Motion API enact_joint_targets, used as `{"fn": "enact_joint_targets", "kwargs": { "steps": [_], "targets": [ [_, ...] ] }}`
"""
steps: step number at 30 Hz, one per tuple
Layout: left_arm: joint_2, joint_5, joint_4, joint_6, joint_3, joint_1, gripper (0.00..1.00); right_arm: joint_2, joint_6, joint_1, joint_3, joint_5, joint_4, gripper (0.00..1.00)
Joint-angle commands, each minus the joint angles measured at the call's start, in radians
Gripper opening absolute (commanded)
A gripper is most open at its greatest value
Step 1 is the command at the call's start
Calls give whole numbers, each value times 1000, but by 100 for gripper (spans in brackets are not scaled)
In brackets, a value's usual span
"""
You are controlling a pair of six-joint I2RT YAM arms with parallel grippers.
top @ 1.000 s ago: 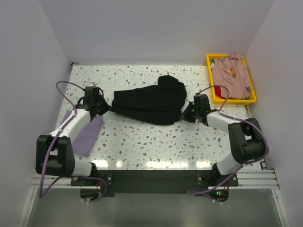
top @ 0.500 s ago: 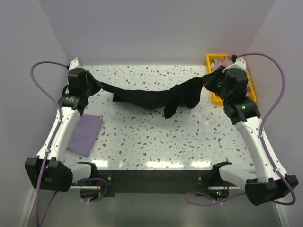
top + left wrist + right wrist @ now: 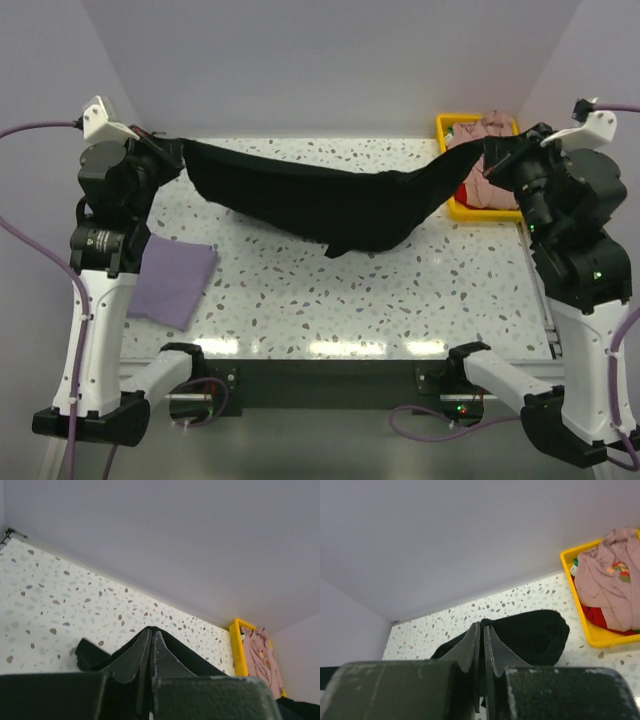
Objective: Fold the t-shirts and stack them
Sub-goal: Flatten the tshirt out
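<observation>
The black t-shirt (image 3: 330, 200) hangs stretched in the air between both grippers, sagging in the middle above the table. My left gripper (image 3: 178, 152) is shut on its left end, high at the far left; in the left wrist view the closed gripper (image 3: 151, 632) pinches black cloth (image 3: 200, 657). My right gripper (image 3: 487, 158) is shut on the right end near the bin; the right wrist view shows the closed gripper (image 3: 481, 626) with cloth (image 3: 535, 635) behind. A folded lavender t-shirt (image 3: 172, 281) lies flat at the left. A dusty-pink t-shirt (image 3: 490, 170) lies in the yellow bin.
The yellow plastic bin (image 3: 455, 205) stands at the far right corner, with red cloth under the pink shirt; it also shows in the right wrist view (image 3: 580, 625). Grey walls close the table at back and sides. The speckled tabletop (image 3: 350, 300) lies below the hanging shirt.
Both arms have risen and spread apart, lifting the black t-shirt off the table and pulling it from a bunched heap into a long stretched span.
</observation>
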Motion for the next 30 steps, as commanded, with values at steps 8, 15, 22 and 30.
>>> {"fn": "enact_joint_targets", "kwargs": {
  "steps": [8, 15, 22, 30],
  "targets": [
    [111, -25, 42, 20, 280, 9, 0, 161, -76, -2, 349, 49, 19, 0],
    [353, 53, 200, 6, 234, 9, 0, 351, -62, -2, 249, -19, 236, 0],
    [728, 240, 371, 3, 479, 71, 0, 719, -81, -31, 454, -112, 373, 0],
    [983, 433, 422, -122, 970, 162, 0, 822, -96, -60, 752, -102, 492, 0]
  ]
}}
